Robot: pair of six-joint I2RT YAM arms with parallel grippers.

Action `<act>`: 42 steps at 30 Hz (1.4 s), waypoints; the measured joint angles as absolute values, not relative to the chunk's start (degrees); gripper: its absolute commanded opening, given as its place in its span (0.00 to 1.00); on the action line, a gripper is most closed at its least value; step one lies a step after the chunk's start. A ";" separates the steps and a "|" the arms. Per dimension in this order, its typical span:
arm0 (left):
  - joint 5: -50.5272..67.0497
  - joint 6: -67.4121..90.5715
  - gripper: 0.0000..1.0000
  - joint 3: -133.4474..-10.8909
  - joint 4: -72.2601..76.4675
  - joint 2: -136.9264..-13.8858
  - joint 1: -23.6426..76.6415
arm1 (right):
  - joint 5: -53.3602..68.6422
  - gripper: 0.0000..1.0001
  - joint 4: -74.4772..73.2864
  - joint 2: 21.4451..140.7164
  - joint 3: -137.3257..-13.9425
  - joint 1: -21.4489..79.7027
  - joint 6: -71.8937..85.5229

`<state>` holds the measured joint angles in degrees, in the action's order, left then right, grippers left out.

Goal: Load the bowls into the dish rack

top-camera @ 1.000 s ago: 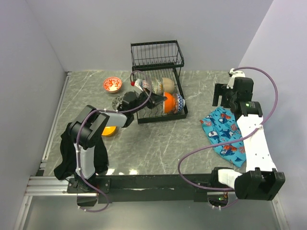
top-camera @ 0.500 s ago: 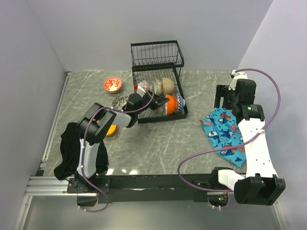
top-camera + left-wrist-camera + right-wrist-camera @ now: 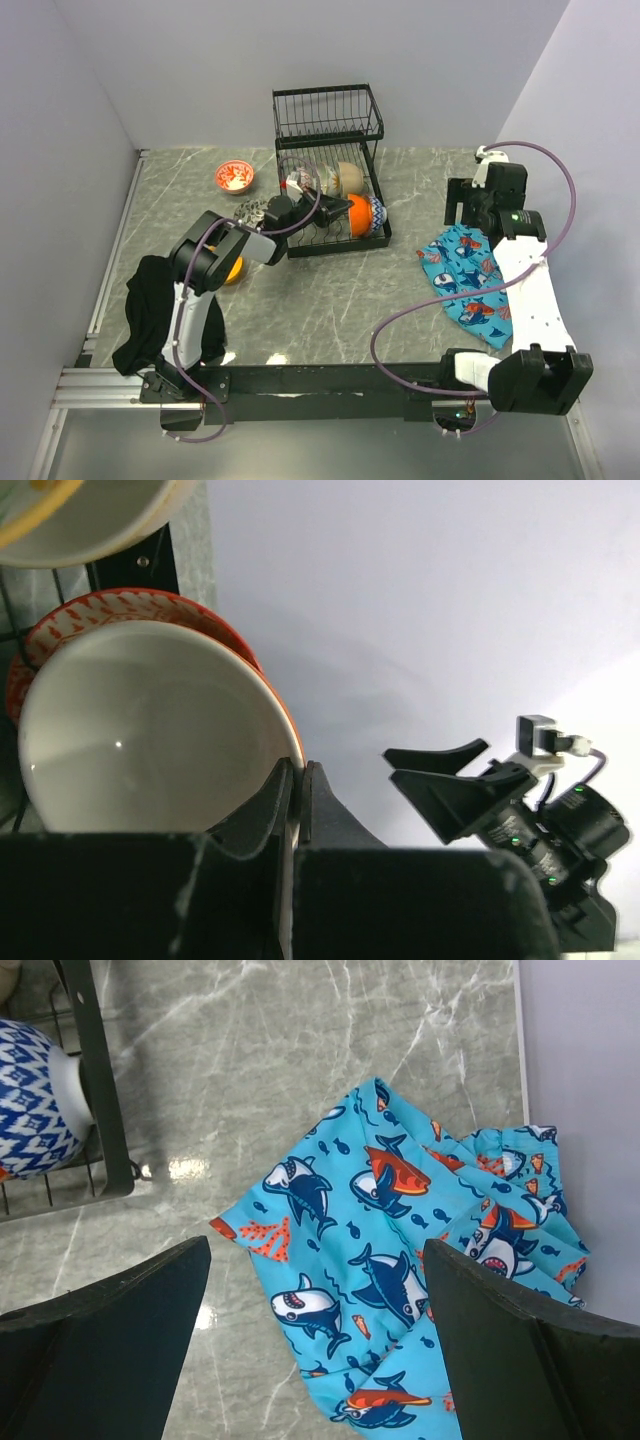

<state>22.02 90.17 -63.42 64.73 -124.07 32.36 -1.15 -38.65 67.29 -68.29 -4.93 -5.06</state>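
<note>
My left gripper (image 3: 297, 200) is shut on the rim of a bowl (image 3: 150, 730) that is white inside and orange outside, held on edge at the right front of the black wire dish rack (image 3: 330, 120). In the rack's lower tray stand a beige bowl (image 3: 348, 178) and a blue-and-white patterned bowl (image 3: 30, 1100). On the table lie a red bowl (image 3: 234, 176), a grey patterned bowl (image 3: 250, 211) and an orange bowl (image 3: 231, 270), partly under my left arm. My right gripper (image 3: 318, 1290) hangs open above the whale-print cloth (image 3: 420, 1260).
A cream bowl (image 3: 80, 510) shows just above the held one in the left wrist view. A black cloth (image 3: 145, 320) lies by the left arm's base. Walls close in the table on the left, back and right.
My left arm's elbow has swung forward toward the rack, with the held bowl staying at the rack's right front. The grey patterned bowl is still in sight. My right arm has barely shifted.
</note>
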 measured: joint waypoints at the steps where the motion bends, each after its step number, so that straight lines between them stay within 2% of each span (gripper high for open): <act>1: 22.11 91.07 0.01 -63.77 65.78 -124.88 32.32 | -1.17 0.95 -38.68 67.66 -68.31 -4.93 -5.15; 12: 22.35 94.13 0.02 -65.67 70.70 -130.04 32.12 | -1.54 0.95 -38.74 69.06 -69.10 -4.84 -5.91; 15: 22.37 94.19 0.09 -65.69 70.72 -130.04 32.10 | -1.83 0.95 -38.74 69.56 -69.12 -4.36 -5.93; 18: 22.59 94.06 0.32 -65.69 70.70 -130.04 32.10 | -2.00 0.95 -38.74 70.04 -69.12 -3.84 -5.93; 22: 22.98 93.91 0.46 -66.06 70.41 -130.04 32.03 | -2.09 0.95 -38.70 70.28 -69.12 -3.18 -5.89; 34: 26.13 89.62 0.50 -66.43 67.99 -129.25 30.28 | -2.11 0.95 -38.59 70.26 -69.10 -2.85 -5.61; 42: 36.01 79.83 0.48 -66.26 60.84 -121.12 27.38 | -1.65 0.95 -38.35 69.34 -68.84 -2.85 -4.93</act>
<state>36.01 79.83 -66.26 60.84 -121.12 27.38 -1.65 -38.35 69.34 -68.84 -2.85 -4.93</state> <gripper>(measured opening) 0.486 0.947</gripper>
